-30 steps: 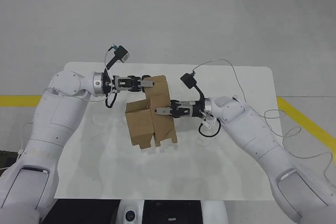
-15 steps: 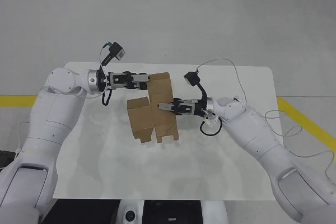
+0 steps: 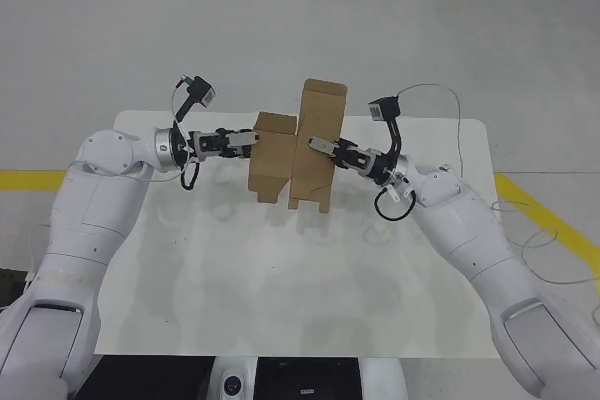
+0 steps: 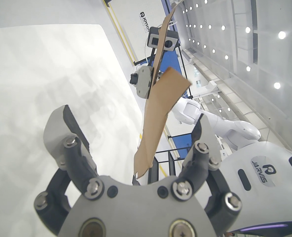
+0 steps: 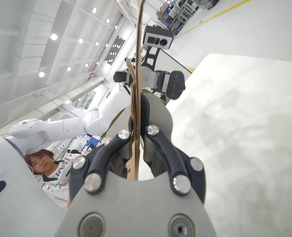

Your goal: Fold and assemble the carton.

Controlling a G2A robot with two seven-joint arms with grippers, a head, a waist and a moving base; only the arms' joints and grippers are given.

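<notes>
Pinching carton edge-on in right gripper, clamped tight, aloft over table's far side. Straddling a flap with left gripper spread wide, holding nothing, flap running lengthwise away from it.

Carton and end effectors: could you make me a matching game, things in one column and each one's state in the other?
Things:
1 carton
2 left end effector
3 right end effector
4 table

States:
A clamped shut on the carton's edge
B white, underneath everything
C open wide, gripping nothing
D brown, held in the air

Pairs: 1-D; 2-C; 3-A; 4-B
</notes>
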